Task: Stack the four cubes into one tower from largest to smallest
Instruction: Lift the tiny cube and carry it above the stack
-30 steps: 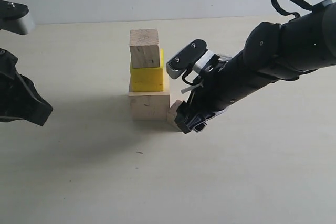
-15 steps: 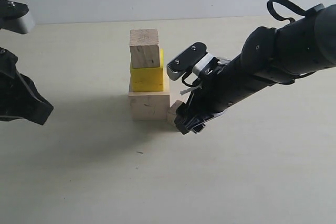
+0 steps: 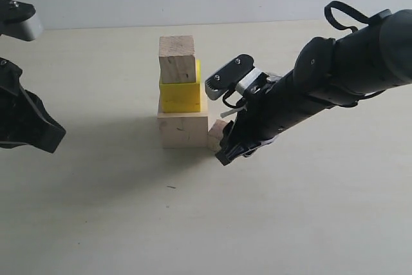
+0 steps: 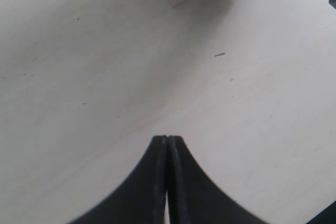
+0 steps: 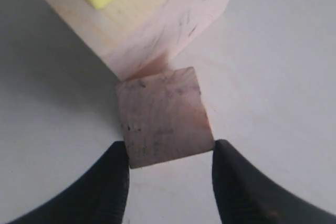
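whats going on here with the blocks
Three cubes are stacked: large pale cube, yellow cube, then a wooden cube on top. The right end effector is down at the smallest cube on the table beside them, jaws at its two sides; whether it grips yet is unclear. The left end effector is shut and empty, off to the side.
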`<state>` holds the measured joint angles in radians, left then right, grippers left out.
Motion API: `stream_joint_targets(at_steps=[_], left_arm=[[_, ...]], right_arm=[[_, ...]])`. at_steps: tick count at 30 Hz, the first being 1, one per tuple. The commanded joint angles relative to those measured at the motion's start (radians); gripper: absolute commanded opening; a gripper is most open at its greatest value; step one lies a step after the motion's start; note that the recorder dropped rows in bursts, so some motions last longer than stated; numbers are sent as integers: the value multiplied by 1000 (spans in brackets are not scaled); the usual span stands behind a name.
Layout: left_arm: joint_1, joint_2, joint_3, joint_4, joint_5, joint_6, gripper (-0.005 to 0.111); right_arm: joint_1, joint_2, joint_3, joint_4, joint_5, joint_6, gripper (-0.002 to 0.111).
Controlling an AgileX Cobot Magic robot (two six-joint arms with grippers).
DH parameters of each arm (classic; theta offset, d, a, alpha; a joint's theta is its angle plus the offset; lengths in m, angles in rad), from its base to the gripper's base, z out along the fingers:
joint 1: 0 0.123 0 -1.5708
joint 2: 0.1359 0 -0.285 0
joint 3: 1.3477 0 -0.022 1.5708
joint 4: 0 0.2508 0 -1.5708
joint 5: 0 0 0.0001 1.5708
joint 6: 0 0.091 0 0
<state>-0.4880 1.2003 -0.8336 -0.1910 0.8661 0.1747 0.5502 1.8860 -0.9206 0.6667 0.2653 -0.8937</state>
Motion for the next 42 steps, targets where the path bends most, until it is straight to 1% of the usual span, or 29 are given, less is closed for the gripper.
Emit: stream_joint_targets(at_steps=[1,3,4,7,9,11,16,18,19,21,23,25,27,30,32,37,39,42], left_arm=[[1,-2,4,-6,-7,4,0],[1,-2,4,-6,-6,3,0],[1,-2,4,-6,-6,3,0],[1,-2,4,-6,-6,3,0],[1,-2,4,-6,-6,3,0],[1,-2,4,-6,-4,3,0],[1,-2,4,-6,-2,3,0],[1,-2,4,-6,-2,3,0],[1,-2,4,-6,-2,3,0],[1,-2,4,-6,-2,3,0],[1,-2,4,-6,-2,3,0],[1,-2,4,-6,-2,3,0],[1,-2,4,-9,-2,3,0],[1,-2,4,-16,-4,3,0],[1,-2,4,-21,-4,3,0],[1,-2,4,-31,-2,6,0],[1,-2,4,-31,-2,6,0],[1,-2,4,-32,3,6,0]], right_arm=[[-3,-7,-6,4,5,0,15],[-3,-18,-6,4,21,0,2],[-3,-26,-6,-2,26,0,0],[-3,-59,-6,-61,44,8,0],[-5,-80,-6,-124,61,49,0],[-5,-100,-6,-228,81,139,0],[-5,-145,-6,-653,176,530,0],[-5,-164,-6,-781,197,668,0],[-5,-176,-6,-828,203,744,0],[-5,-201,-6,-884,219,801,0],[-5,-233,-8,-884,243,812,0],[-5,-265,-30,-877,304,824,0],[-5,-289,-70,-877,375,859,0],[-5,-303,-177,-849,482,904,0],[-3,-303,-261,-795,553,894,0],[-3,-303,-421,-640,631,894,0],[-3,-303,-465,-558,647,894,0],[-3,-303,-515,-494,662,894,0]])
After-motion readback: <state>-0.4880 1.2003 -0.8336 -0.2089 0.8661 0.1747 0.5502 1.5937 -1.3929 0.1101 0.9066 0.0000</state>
